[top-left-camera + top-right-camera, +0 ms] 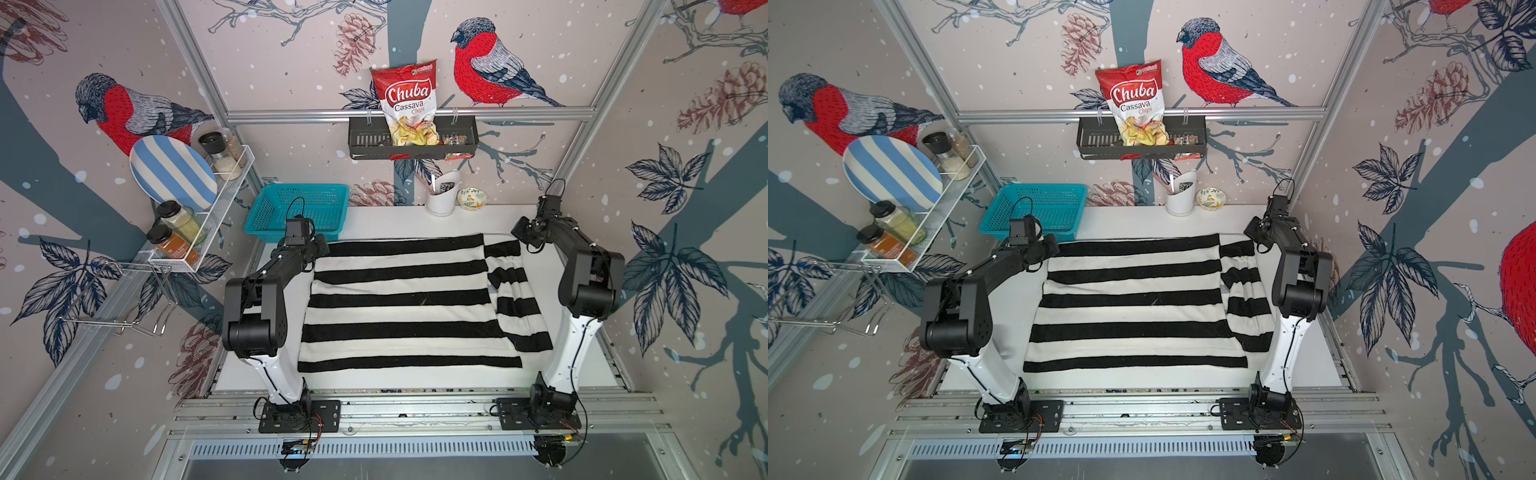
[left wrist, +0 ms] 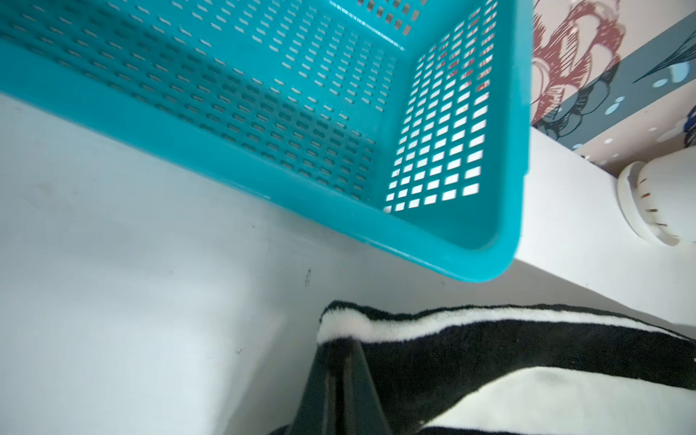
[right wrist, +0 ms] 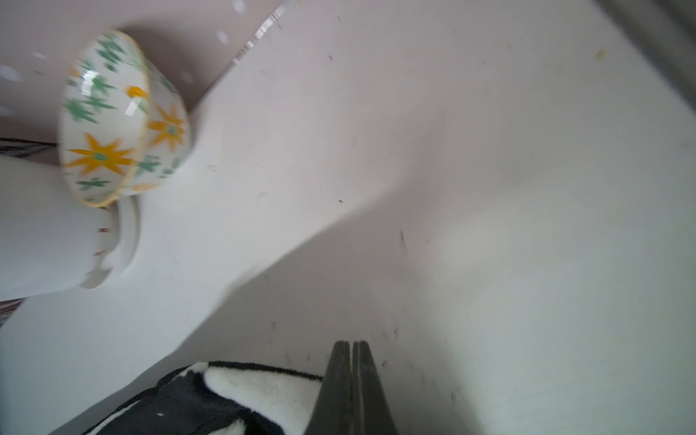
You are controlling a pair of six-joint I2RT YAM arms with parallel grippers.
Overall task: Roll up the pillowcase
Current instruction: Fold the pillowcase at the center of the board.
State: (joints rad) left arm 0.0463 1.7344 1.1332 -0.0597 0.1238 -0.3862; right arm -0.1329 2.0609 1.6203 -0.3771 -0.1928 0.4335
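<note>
The pillowcase [image 1: 399, 303] [image 1: 1133, 307], broad black and white stripes, lies spread on the white table in both top views, and its right end is bunched and folded over. My left gripper [image 1: 322, 246] [image 2: 341, 348] is shut on the pillowcase's far left corner [image 2: 489, 339], and the fabric edge drapes over its tips. At the far right corner my right gripper [image 1: 519, 233] [image 3: 352, 344] is shut. Its fingertips [image 3: 363, 361] are bare and pressed together just above the table. There the pillowcase [image 3: 233, 395] lies against one finger's side, not between them.
A teal basket [image 1: 299, 212] [image 2: 263, 113] stands just beyond the left gripper. A white utensil holder [image 1: 440, 201] [image 3: 45, 226] and a small flowered bowl [image 1: 471, 198] [image 3: 113, 120] stand at the back wall. A wire rack [image 1: 216, 216] with jars and a blue-striped plate [image 1: 170, 172] hangs at the left.
</note>
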